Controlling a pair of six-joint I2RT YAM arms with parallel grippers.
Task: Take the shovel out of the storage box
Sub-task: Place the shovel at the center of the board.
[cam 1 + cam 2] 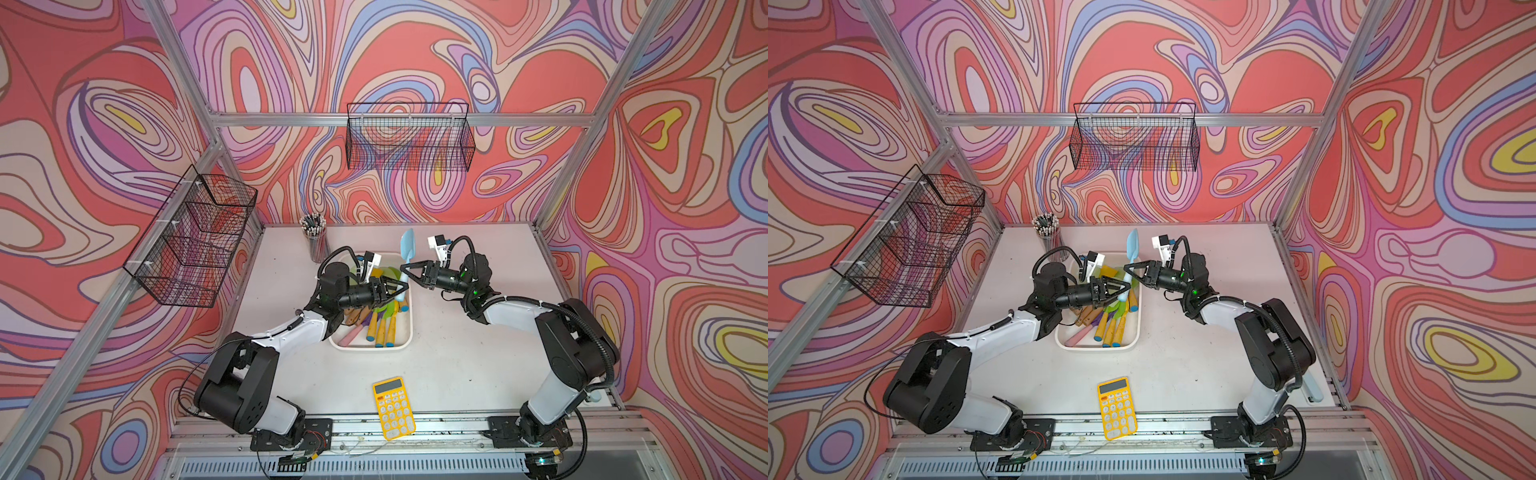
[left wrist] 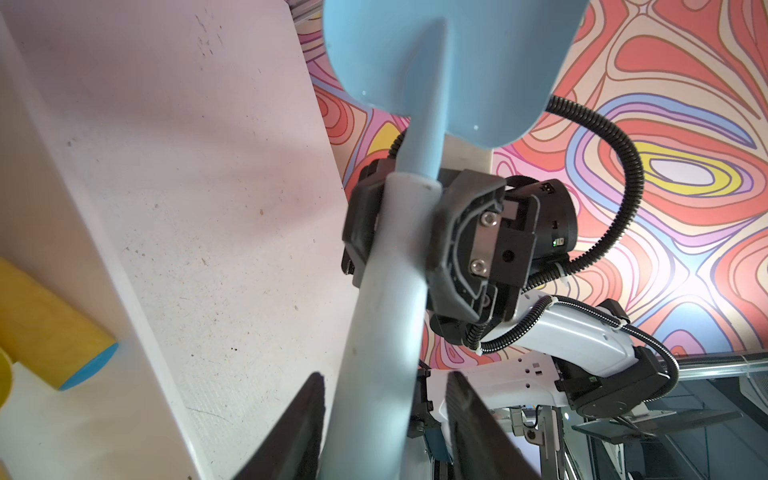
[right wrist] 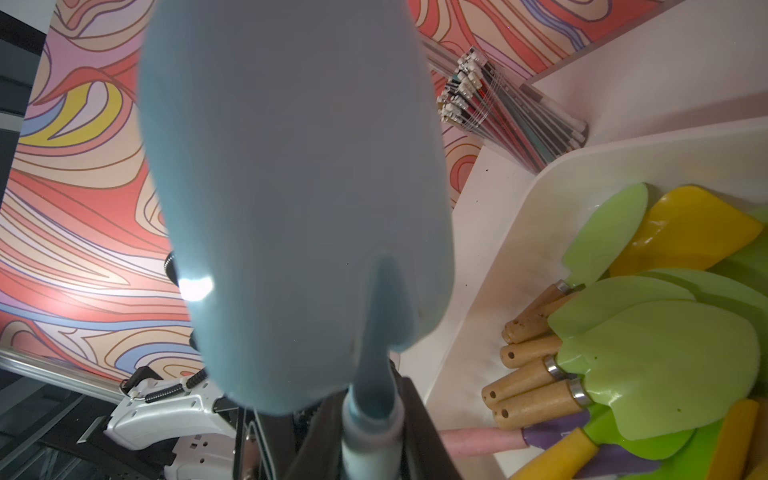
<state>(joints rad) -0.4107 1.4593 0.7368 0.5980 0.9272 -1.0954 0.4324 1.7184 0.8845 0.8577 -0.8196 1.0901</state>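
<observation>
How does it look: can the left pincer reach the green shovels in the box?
Probably yes. The left pincer hangs open over the storage box, its jaws either side of the blue shovel, which the right pincer clamps. The green shovels lie uncovered below.

Top views: a side-by-side pair set high over the near edge of the table, facing down and toward the back wall; far off, with both arms whole in frame.
Top views share: almost the whole scene, including the table, box and calculator.
Left wrist view: sits behind the left gripper and looks out along its fingers; very near, with the right gripper just beyond the fingertips.
Right wrist view: sits behind that gripper and looks along its fingers; the shovel just ahead fills much of the frame, with the box beside the gripper.
Wrist views share: the shovel and the box rim.
</observation>
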